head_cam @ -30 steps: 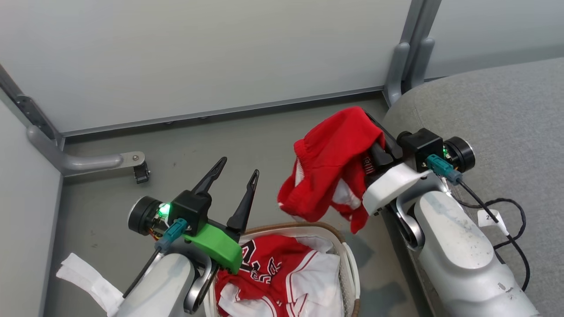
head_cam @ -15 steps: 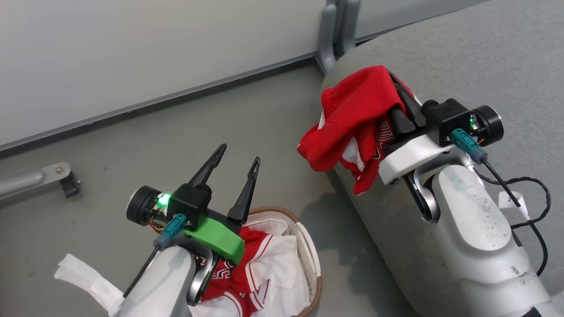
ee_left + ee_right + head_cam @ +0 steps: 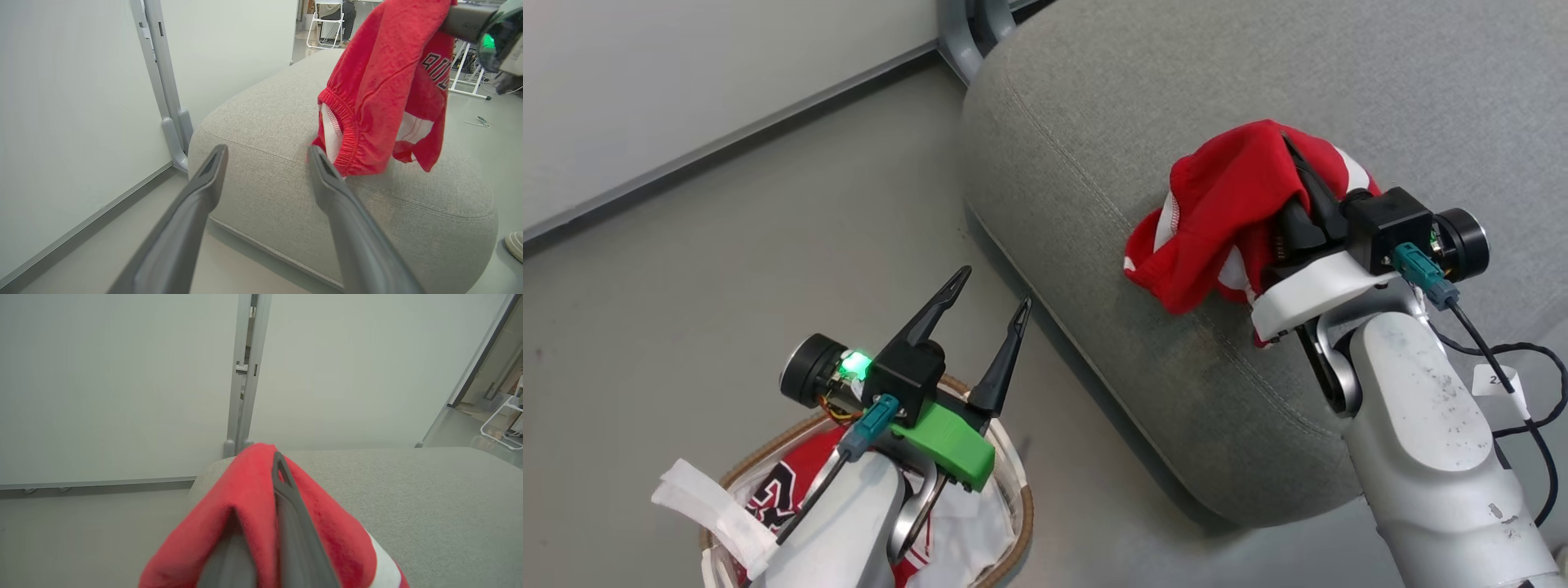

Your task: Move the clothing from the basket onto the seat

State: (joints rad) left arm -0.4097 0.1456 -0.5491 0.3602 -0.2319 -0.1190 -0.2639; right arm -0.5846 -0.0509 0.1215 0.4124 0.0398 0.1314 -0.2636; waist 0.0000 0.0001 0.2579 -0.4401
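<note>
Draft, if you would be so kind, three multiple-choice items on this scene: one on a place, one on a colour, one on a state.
1. Where does the red garment held by the right gripper hang?
A. in a basket
B. over the seat
C. on the floor

2. What colour is the cover behind the fingers of the left gripper?
A. blue
B. yellow
C. green

3. How are those fingers?
A. open, empty
B. shut on cloth
C. shut on a rim

1 B: the seat lies beneath it.
2 C: bright green plastic.
3 A: a wide gap, nothing between.
</note>
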